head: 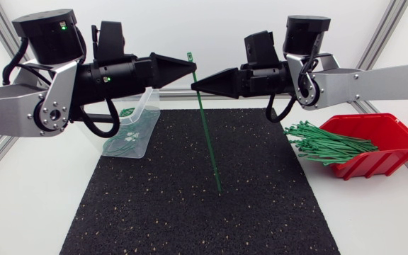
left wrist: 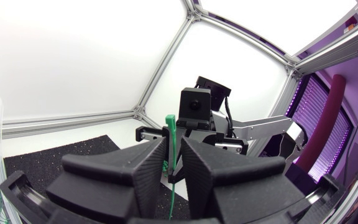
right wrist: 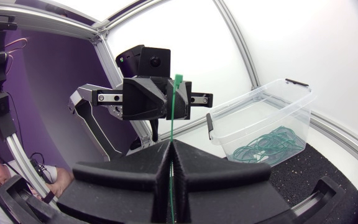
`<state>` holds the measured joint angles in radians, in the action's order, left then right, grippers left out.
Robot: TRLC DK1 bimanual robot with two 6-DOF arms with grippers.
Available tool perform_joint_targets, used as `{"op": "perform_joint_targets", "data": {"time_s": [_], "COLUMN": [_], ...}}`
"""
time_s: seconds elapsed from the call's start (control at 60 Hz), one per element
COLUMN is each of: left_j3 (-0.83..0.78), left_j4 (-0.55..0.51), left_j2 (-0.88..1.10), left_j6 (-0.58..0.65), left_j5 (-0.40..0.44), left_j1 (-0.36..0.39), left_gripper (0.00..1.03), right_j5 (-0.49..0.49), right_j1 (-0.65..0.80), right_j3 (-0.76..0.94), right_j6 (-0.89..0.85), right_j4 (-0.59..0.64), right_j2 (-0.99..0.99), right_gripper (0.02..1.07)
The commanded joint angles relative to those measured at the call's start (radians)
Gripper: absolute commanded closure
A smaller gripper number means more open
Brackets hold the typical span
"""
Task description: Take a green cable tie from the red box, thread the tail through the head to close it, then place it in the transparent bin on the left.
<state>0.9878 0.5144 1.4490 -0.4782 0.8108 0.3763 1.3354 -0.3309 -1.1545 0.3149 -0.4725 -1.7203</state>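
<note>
Above the black mat [head: 190, 212], mid-air, near its far edge:

- Item 1, green cable tie [head: 207, 134] [left wrist: 171, 124] [right wrist: 176, 93]. One piece, held close to upright, with its head uppermost and its tail hanging down over the middle of the mat. Whether the tail tip touches the mat cannot be told.
- Item 2, left claw [head: 190, 66] [left wrist: 173, 146]. It comes in from the mat's left side and is level with the tie just under its head. It is released: a narrow gap shows between its fingers, and the tie stands in that gap.
- Item 3, right claw [head: 195, 85] [right wrist: 169, 149]. It comes in from the mat's right side, tip to tip with the left claw and slightly lower on the tie. It is clenched on the tie, with its fingers meeting at the strap.

Beside the mat's right edge, on the tabletop [head: 27, 205]:

- Item 4, red box [head: 374, 166]. A bundle of green ties [head: 324, 142] sticks out of it toward the mat.

Beside the mat's far left corner:

- Item 5, transparent bin [head: 147, 106] [right wrist: 260, 112]. Several looped green ties [head: 126, 138] [right wrist: 269, 143] lie in its bottom.
</note>
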Motion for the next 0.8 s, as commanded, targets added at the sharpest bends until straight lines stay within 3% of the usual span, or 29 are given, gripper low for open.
{"op": "perform_joint_targets", "data": {"time_s": [0.0,0.783], "left_j3": [0.000,-0.014], "left_j4": [0.015,0.013], "left_j2": [0.005,-0.010], "left_j6": [-0.023,-0.025], "left_j5": [0.004,0.004], "left_j1": [0.009,0.009], "left_gripper": [0.86,0.98], "right_j5": [0.005,0.001], "right_j1": [0.004,0.004], "right_j3": [0.024,0.030], "right_j6": [0.032,0.053], "right_j4": [-0.017,-0.048], "right_j2": [0.021,0.024], "right_gripper": [1.01,1.01]}}
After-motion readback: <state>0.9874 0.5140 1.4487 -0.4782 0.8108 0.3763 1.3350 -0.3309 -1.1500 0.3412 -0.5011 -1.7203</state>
